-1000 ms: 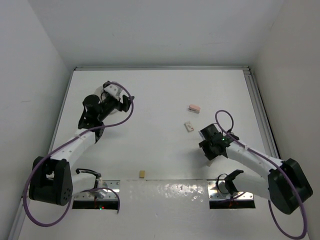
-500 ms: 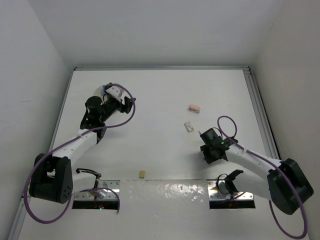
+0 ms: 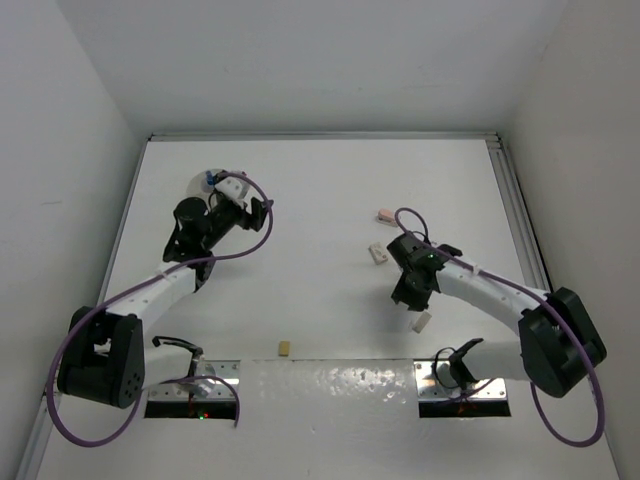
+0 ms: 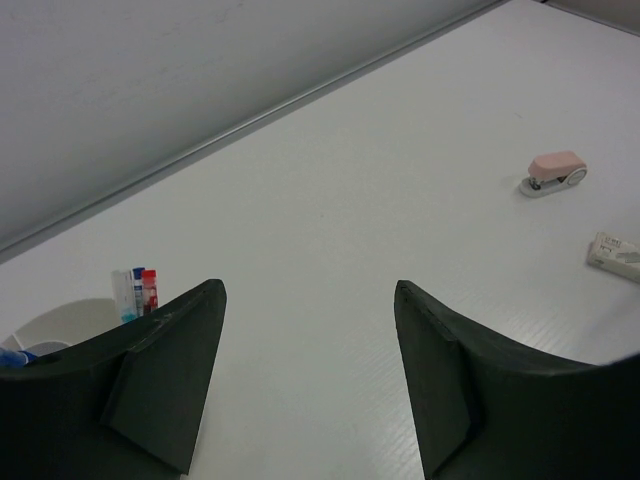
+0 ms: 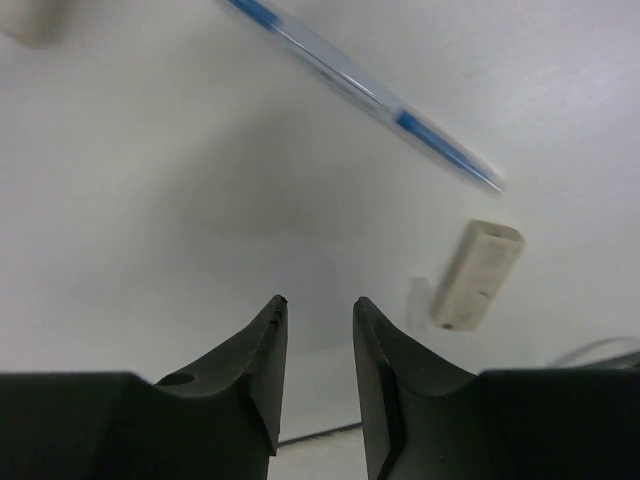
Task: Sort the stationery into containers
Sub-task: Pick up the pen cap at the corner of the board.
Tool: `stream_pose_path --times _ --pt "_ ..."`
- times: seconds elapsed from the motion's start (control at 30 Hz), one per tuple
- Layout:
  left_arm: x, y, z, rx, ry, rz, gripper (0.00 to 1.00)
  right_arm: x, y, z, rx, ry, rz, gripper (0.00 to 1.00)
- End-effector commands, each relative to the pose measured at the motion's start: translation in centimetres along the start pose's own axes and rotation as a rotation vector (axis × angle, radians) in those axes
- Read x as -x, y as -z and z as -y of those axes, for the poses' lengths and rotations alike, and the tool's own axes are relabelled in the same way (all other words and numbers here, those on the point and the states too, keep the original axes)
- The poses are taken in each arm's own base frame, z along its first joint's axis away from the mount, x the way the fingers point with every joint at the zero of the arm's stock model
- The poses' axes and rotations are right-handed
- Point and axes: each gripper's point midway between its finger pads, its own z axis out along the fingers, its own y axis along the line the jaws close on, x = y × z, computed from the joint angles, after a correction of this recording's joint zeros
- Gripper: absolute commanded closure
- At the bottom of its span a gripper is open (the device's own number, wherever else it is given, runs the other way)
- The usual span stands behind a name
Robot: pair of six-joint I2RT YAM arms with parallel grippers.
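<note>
Blue pen lies ahead of my right claw, jaws narrowly apart, gripping nothing; white block near pen; left claw spread wide.

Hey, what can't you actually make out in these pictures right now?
- White bowl: contents mostly hidden behind a finger of the left pincer, left wrist view.
- Blue pen: blurred, one end cut by the top edge, right wrist view.
- Pale thing: corner-cropped, blurred, unidentifiable, right wrist view.
</note>
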Motion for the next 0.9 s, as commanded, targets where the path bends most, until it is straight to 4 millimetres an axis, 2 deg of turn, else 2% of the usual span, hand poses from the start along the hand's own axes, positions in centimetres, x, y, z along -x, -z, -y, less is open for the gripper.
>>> stream_pose_path --times 0.0,0.13,0.23,0.5,0.77,0.87 --pt "1.7 0.3 0.2 0.011 -0.008 0.054 0.34 -2.2 0.1 3.1 -0.058 0.084 -0.069 0.66" --pt "1.6 0.4 0.3 0.011 -0.001 0.051 0.34 -3.1 -0.4 3.8 -0.062 0.145 -0.104 0.66" --pt "1.7 0.4 0.4 0.006 0.004 0.054 0.34 -4.3 -1.4 2.8 0.043 0.155 -0.144 0.69" --pt "1.4 0.5 0.3 0.014 0.0 0.045 0.34 -4.0 -2.3 3.9 0.035 0.131 -0.132 0.71" --pt "1.3 0.5 0.5 0.011 0.006 0.045 0.34 -2.7 -0.7 2.3 0.063 0.249 -0.148 0.71" --pt "1.3 0.5 0.4 0.011 0.008 0.045 0.33 -2.0 0.1 2.9 0.03 0.296 -0.137 0.71"
